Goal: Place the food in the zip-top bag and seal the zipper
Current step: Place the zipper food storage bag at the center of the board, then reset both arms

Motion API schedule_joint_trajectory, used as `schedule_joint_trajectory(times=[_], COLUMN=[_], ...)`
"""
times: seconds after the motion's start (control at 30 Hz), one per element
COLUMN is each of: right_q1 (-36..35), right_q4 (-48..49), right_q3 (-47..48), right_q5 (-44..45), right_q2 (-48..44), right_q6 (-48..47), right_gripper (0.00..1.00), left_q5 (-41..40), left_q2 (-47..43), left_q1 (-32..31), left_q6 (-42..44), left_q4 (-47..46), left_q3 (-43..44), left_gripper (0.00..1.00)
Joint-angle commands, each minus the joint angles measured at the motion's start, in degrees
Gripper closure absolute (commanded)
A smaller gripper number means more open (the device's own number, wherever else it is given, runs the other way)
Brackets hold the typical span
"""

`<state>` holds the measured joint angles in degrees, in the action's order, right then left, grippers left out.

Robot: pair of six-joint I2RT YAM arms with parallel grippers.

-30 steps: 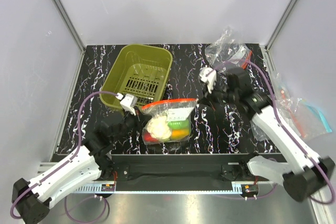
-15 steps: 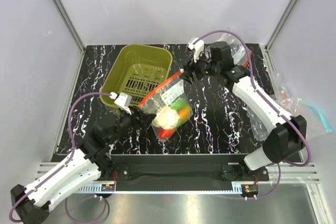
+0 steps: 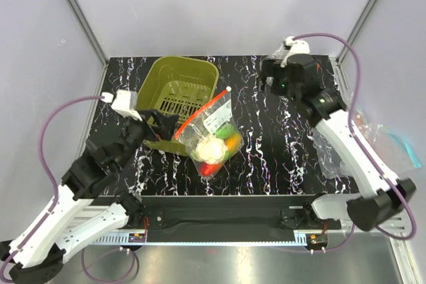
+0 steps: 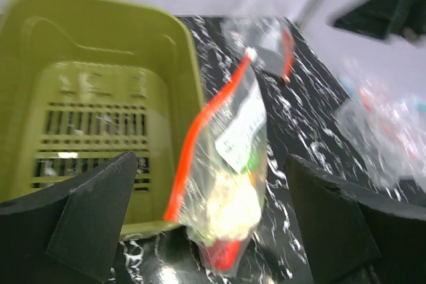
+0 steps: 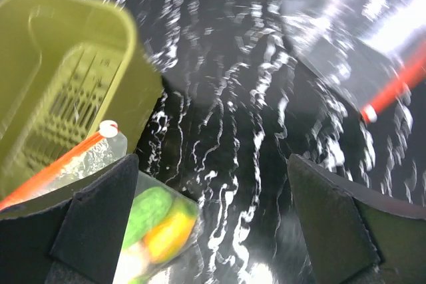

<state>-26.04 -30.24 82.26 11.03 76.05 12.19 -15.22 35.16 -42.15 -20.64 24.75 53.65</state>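
Observation:
The zip-top bag (image 3: 214, 136) lies on the black table, its top leaning on the olive basket's front right corner. Its red zipper (image 3: 202, 110) runs straight and diagonal; in the left wrist view the zipper (image 4: 214, 114) ends in a white tip. The food shows through the plastic: white cauliflower (image 3: 212, 149), red tomato (image 3: 208, 169), a green piece (image 5: 150, 207) and an orange piece (image 5: 166, 231). My left gripper (image 3: 162, 123) is open just left of the bag and touches nothing. My right gripper (image 3: 271, 83) is open at the back right, well clear of the bag.
The olive-green slotted basket (image 3: 174, 94) stands at the back left with nothing in it. Loose clear bags (image 3: 373, 141) lie past the table's right edge, one with a light-blue strip (image 3: 407, 149). Another crumpled bag (image 4: 266, 38) with a red strip lies at the back right.
Both grippers opened and let go of the bag. The bag settled against the basket. The left gripper drew back to the left, the right one to the back right.

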Motion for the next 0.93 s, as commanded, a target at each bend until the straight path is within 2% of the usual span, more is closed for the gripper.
schedule_joint_trajectory(times=[0.0, 0.03, 0.13, 0.3, 0.47, 0.7, 0.9], right_q1=[0.2, 0.2, 0.1, 0.1, 0.1, 0.1, 0.2], right_q4=[-8.9, -11.7, -15.4, -21.3, -24.5, -30.0, -30.8], right_q3=[-0.9, -1.2, -4.5, -14.0, -21.3, -22.7, -23.5], right_q5=[11.9, 12.4, 13.1, 15.3, 16.1, 15.6, 14.1], right_q2=[-8.3, -9.7, -15.7, -27.3, -37.7, -40.7, -41.7], right_q6=[13.4, 14.8, 18.7, 22.9, 22.4, 24.0, 24.1], right_gripper=[0.0, 0.0, 0.0, 0.0, 0.0, 0.0, 0.0], left_q5=[-12.6, -13.7, -14.0, -11.2, -9.8, -9.2, -8.1], left_q2=[3.4, 3.7, 1.5, -9.4, -16.8, -19.1, -19.9], left_q1=[0.1, 0.1, 0.1, 0.1, 0.1, 0.1, 0.1], left_q6=[-2.4, -4.0, -9.0, -19.0, -22.7, -24.4, -25.2], left_q4=[12.0, 15.8, 18.4, 15.6, 16.5, 20.9, 22.4], left_q3=[7.3, 8.4, 7.6, -3.3, -9.1, -9.3, -9.8], left_gripper=[0.01, 0.01, 0.01, 0.01, 0.01, 0.01, 0.01])
